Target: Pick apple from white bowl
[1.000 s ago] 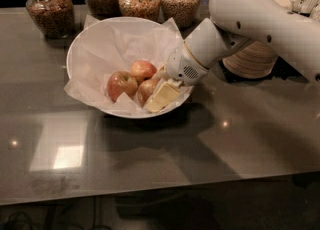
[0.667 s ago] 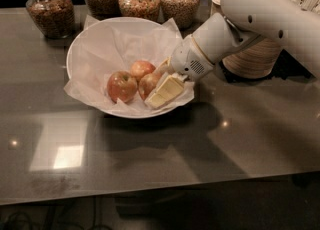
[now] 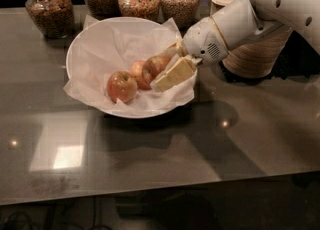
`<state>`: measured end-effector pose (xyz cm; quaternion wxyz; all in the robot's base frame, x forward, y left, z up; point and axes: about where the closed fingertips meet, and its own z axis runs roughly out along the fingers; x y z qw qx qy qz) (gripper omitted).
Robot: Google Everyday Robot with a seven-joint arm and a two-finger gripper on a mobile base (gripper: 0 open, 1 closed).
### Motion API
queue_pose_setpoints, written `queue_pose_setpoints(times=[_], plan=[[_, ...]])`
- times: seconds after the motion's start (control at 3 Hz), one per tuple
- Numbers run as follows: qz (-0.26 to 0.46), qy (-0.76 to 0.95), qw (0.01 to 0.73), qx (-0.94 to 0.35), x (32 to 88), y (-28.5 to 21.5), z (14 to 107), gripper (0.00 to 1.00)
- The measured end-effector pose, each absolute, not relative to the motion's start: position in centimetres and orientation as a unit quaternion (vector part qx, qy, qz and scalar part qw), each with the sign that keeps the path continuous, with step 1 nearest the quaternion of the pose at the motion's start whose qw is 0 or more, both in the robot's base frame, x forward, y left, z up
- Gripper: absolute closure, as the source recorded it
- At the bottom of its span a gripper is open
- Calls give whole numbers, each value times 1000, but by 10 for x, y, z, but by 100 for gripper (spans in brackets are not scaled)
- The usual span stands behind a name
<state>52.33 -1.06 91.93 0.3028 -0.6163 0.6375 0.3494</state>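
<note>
The gripper (image 3: 161, 69) sits inside the white bowl (image 3: 79, 40), over its right half. Its two cream-coloured fingers (image 3: 175, 74) are closed on the apple (image 3: 153, 66) — one flat finger lies along the apple's lower right side, and the other shows only partly above and behind it. The apple is right of the bowl's centre. Whether it touches the paper beneath it cannot be told.

The white arm (image 3: 235, 24) reaches in across the bowl's right rim and runs away up and to the right of the bowl.

Crumpled white tissue paper (image 3: 115, 44) lines the bowl and sticks out past its rim on the left and right. Two more apples lie in the bowl: a pinkish apple (image 3: 137, 69) touches the held apple on its left and is half hidden by it, and a red apple with a yellowish patch (image 3: 121, 86) lies further left and nearer the front rim, beside the pinkish one.

The bowl stands on a dark glossy table (image 3: 200, 149). Behind the bowl stands a row of four glass jars (image 3: 139, 0) filled with brown grains or nuts — one off its back left, three along its back. To the right of the bowl, partly behind the arm, is a stack of beige paper bowls (image 3: 250, 56).
</note>
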Motion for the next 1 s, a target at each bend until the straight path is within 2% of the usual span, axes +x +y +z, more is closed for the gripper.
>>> queue_pose_setpoints(times=[0.67,1.0], plan=[[309,580,345,-670,496,-12,1007,100],[309,580,345,-670,496,-12,1007,100]])
